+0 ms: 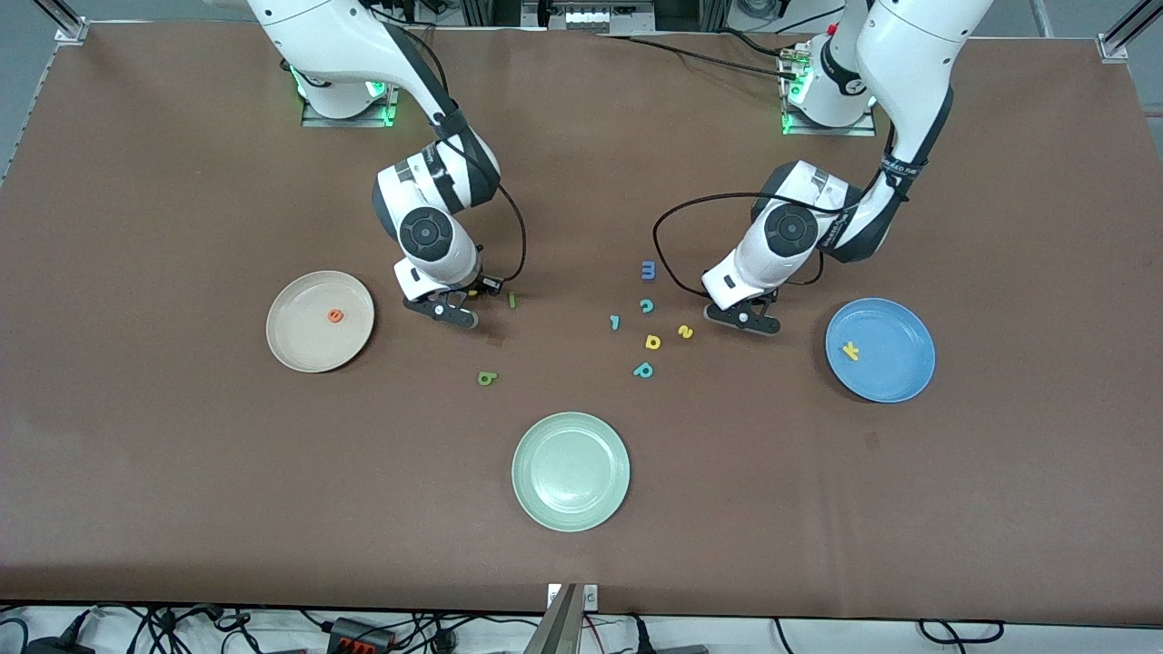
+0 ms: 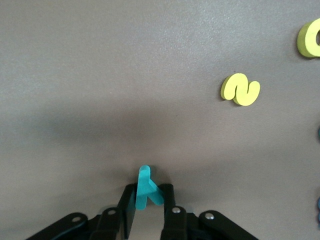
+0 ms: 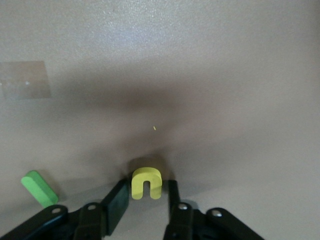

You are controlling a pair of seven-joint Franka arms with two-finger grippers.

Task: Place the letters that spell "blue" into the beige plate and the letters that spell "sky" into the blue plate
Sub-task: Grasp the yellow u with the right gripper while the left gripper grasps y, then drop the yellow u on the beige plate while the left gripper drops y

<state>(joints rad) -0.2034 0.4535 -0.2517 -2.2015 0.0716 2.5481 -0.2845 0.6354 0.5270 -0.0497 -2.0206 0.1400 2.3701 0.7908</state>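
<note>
My left gripper (image 1: 747,320) (image 2: 147,196) is down at the table beside the blue plate (image 1: 895,368), closing on the teal y (image 2: 145,186), which stands on edge between its fingers. The yellow k (image 1: 850,351) lies in that plate. The yellow s (image 1: 685,331) (image 2: 240,90) rests close by. My right gripper (image 1: 454,311) (image 3: 145,194) is low beside the beige plate (image 1: 304,343), open, straddling the yellow u (image 3: 146,183) with a slim gap on each side. The orange e (image 1: 335,316) lies in the beige plate. The green l (image 1: 512,300) (image 3: 40,189) and dark green b (image 1: 487,378) lie on the table.
A pale green plate (image 1: 571,470) sits nearest the front camera. Between the grippers lie a blue m (image 1: 648,269), a yellow d-like letter (image 1: 652,341) and three teal letters (image 1: 646,305).
</note>
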